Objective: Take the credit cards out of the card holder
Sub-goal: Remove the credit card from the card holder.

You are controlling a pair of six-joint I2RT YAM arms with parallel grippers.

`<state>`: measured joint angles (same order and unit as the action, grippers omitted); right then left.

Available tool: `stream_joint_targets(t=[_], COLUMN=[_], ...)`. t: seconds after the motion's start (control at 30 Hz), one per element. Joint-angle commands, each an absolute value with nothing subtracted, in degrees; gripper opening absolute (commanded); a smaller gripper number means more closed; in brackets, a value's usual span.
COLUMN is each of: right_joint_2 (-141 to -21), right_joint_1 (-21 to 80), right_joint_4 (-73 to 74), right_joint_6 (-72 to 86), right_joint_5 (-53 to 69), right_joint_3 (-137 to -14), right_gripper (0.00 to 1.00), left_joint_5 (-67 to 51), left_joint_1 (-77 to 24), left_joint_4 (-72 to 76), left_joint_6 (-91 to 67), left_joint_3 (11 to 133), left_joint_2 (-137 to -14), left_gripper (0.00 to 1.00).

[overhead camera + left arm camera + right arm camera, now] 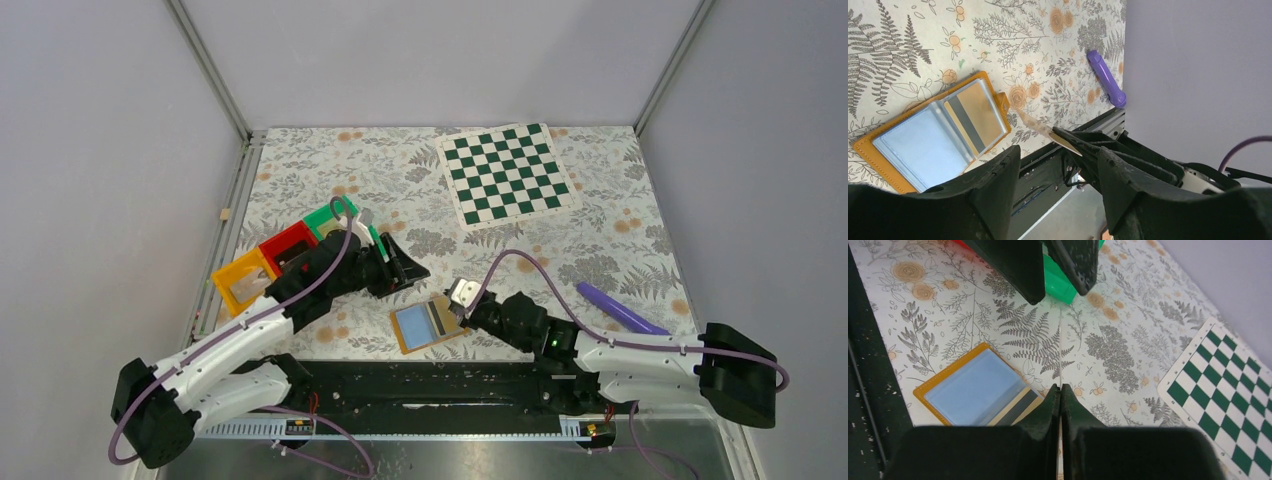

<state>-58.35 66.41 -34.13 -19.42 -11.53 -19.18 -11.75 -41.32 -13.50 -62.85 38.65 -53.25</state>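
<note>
The card holder lies open on the floral cloth, orange-bordered and pale blue inside. It also shows in the left wrist view and the right wrist view. A tan card with a dark stripe sits in its clear sleeve. My right gripper is shut on a thin card, seen edge-on, held just above the holder's far right corner. That card also shows in the left wrist view. My left gripper is open and empty, just left of and beyond the holder, facing the held card.
Orange, red and green bins stand in a row at the left, behind my left arm. A green-and-white chessboard lies at the back right. A purple marker lies at the right.
</note>
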Motion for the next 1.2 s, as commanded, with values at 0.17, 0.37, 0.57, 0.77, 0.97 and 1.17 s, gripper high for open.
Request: stream_joint_targets(t=[0.17,0.37,0.57,0.77,0.97,1.17], right_joint_2=[-60.1,-61.8,-61.2,-57.0,-52.0,-41.1], right_joint_1=[71.1,72.6,73.8,73.9,73.9,73.9], right_joint_4=[-40.6,-42.3,-41.6,-39.7,-38.1,-29.6], right_joint_6=[-29.7,-31.2,-32.2,-29.4,-24.4,-5.4], right_joint_5=[-20.0,-21.6,-21.9,-19.5,-18.4,-24.0], right_joint_3=[-19.0,-18.6,-18.2,-16.4,-13.6,-13.9], right_gripper=[0.0,0.0,0.08,0.26,0.49,0.62], left_joint_5=[-17.0,-18.4,-18.6,-17.8,-15.3,-17.3], left_joint_1=[-41.6,-41.6,-41.4,-41.4,-41.4,-41.4], left_joint_4=[-3.8,-0.7,2.3,2.3,7.6,8.7], left_joint_6=[-66.3,-67.9,-67.3,-63.5,-56.7,-44.5], left_joint_3=[36.9,35.0,33.3,33.2,30.2,30.2], left_joint_2=[-57.5,-57.2,-56.9,-55.7,-51.2,-49.1], left_gripper=[0.5,0.27,0.0,0.0,0.0,0.0])
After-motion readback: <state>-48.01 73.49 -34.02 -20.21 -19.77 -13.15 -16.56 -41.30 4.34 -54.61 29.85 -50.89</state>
